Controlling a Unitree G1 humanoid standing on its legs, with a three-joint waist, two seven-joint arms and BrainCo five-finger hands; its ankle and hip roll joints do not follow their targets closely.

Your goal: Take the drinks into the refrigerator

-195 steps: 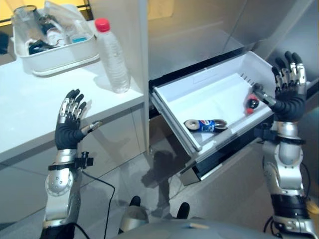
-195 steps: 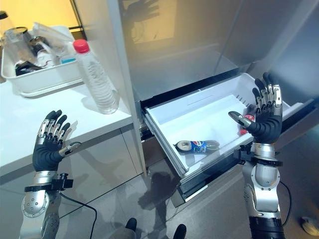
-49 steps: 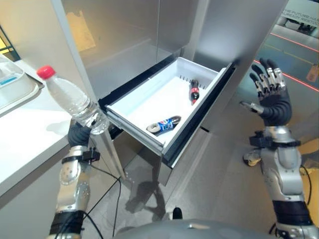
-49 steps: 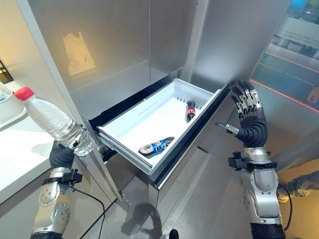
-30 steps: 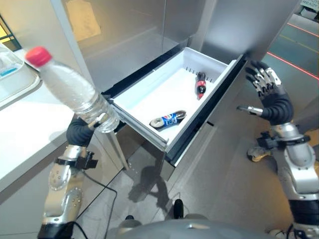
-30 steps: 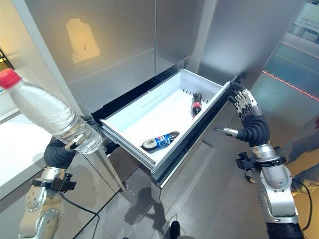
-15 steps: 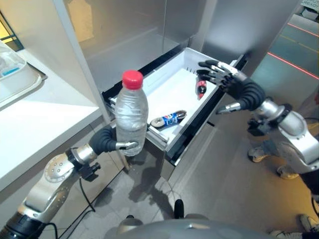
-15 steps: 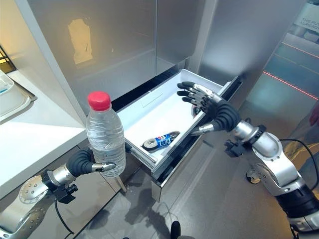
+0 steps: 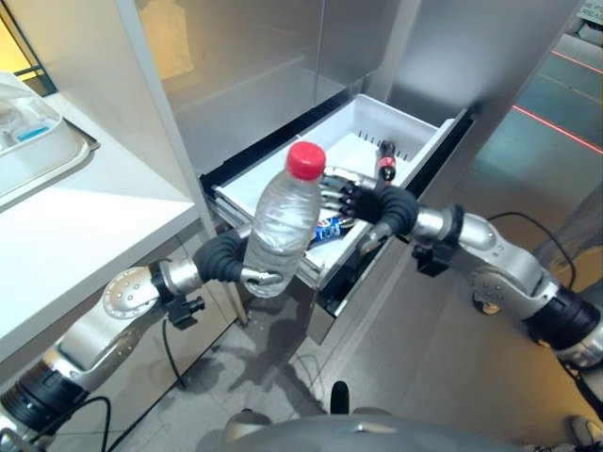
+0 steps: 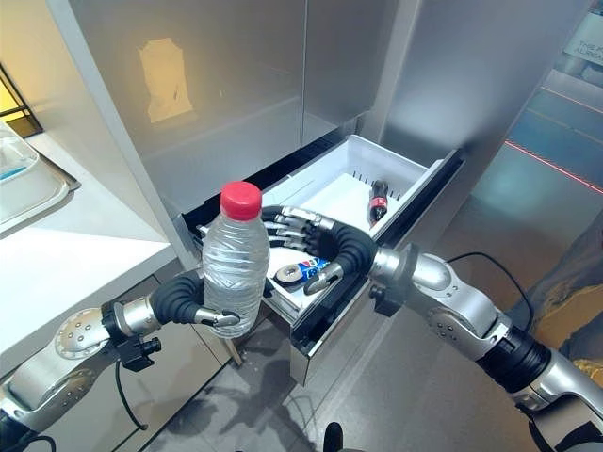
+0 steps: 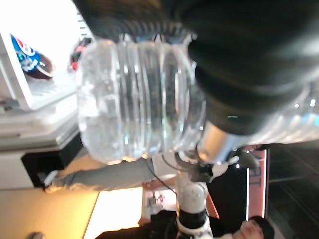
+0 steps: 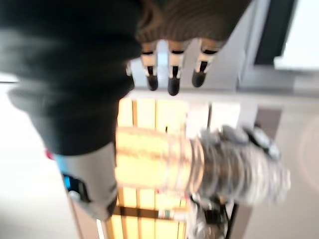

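My left hand is shut on a clear water bottle with a red cap and holds it nearly upright in front of the open white fridge drawer. The left wrist view shows the bottle's ribbed body against the palm. My right hand reaches across the drawer's front corner, open, with its fingers spread close beside the bottle; I cannot tell if they touch it. In the drawer lie a small cola bottle at the back and a blue-labelled bottle near the front.
A white counter stands on the left with a white tub on it. Steel fridge doors rise above the drawer. Grey floor lies open to the right of the drawer.
My right hand has swung left over the drawer's front corner to the bottle. My left hand has carried the bottle right, toward the drawer, and tipped it slightly.
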